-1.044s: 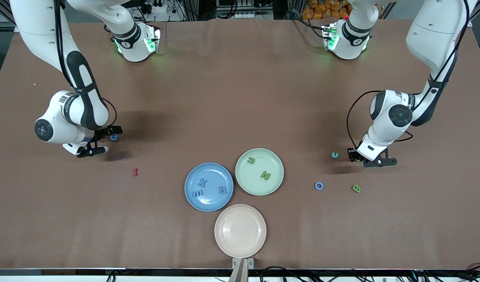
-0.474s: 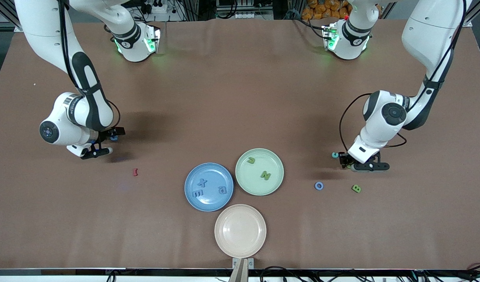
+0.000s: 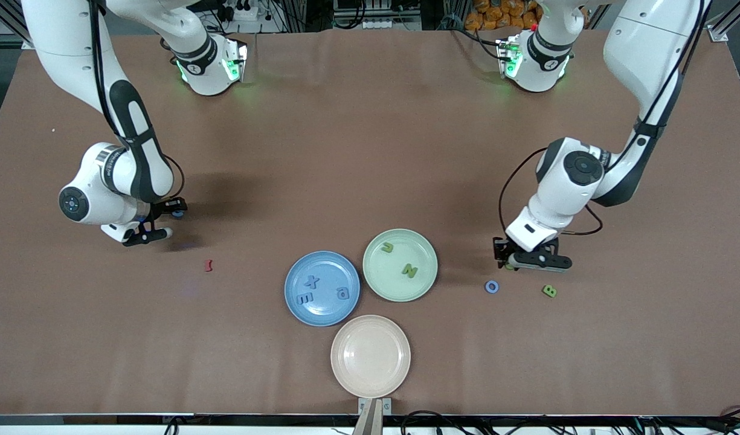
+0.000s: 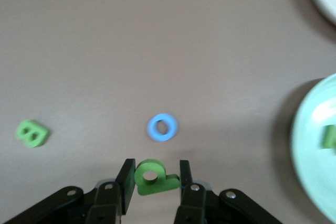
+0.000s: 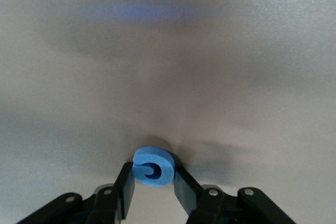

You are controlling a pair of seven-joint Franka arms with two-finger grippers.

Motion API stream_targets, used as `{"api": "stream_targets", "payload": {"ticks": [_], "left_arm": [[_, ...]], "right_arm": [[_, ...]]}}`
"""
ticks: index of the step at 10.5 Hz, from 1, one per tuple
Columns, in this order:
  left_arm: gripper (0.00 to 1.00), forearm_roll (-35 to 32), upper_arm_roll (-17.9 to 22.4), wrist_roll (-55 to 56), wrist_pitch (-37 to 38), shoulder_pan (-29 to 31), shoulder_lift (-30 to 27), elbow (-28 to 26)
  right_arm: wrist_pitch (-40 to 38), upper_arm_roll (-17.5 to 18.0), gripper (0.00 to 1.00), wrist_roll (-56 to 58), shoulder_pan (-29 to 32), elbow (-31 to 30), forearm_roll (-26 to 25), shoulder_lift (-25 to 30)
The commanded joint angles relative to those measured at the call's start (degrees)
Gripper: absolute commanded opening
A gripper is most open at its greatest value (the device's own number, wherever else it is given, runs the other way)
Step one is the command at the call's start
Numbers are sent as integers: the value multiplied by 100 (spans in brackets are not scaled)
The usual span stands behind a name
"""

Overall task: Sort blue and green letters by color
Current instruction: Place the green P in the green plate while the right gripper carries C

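My left gripper (image 3: pixel 507 263) is shut on a lime green P (image 4: pixel 152 176), over bare table beside a blue O (image 3: pixel 492 286). A green B (image 3: pixel 549 291) lies beside the O, toward the left arm's end. My right gripper (image 3: pixel 173 213) is shut on a blue G (image 5: pixel 152 167), low at the table near the right arm's end. The blue plate (image 3: pixel 324 263) holds a blue X (image 3: pixel 311 280), E (image 3: pixel 305 298) and 6 (image 3: pixel 343 293). On the green plate lie a green U (image 3: pixel 387 246) and N (image 3: pixel 409 270).
A pale pink plate (image 3: pixel 370 329) sits nearest the front camera, close to the other two plates. A small dark red piece (image 3: pixel 208 265) lies on the table between the right gripper and the blue plate.
The right gripper's jaws have closed on the blue G. The left arm has carried the green P toward the green plate, now beside the blue O.
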State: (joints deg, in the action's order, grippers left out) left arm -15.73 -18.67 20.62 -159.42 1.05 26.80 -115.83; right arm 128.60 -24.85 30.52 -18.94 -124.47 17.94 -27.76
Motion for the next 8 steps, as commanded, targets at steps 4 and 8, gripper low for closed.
{"api": "stream_targets", "payload": {"ticks": [4, 8], "left_arm": [[0, -88, 12, 1188, 104, -1114, 1053, 1412], [0, -79, 21, 1592, 104, -1625, 1713, 2222]], "right_arm": [[-306, 15, 0, -29, 57, 387, -18, -19], [-423, 259, 0, -29, -48, 1152, 358, -36]]}}
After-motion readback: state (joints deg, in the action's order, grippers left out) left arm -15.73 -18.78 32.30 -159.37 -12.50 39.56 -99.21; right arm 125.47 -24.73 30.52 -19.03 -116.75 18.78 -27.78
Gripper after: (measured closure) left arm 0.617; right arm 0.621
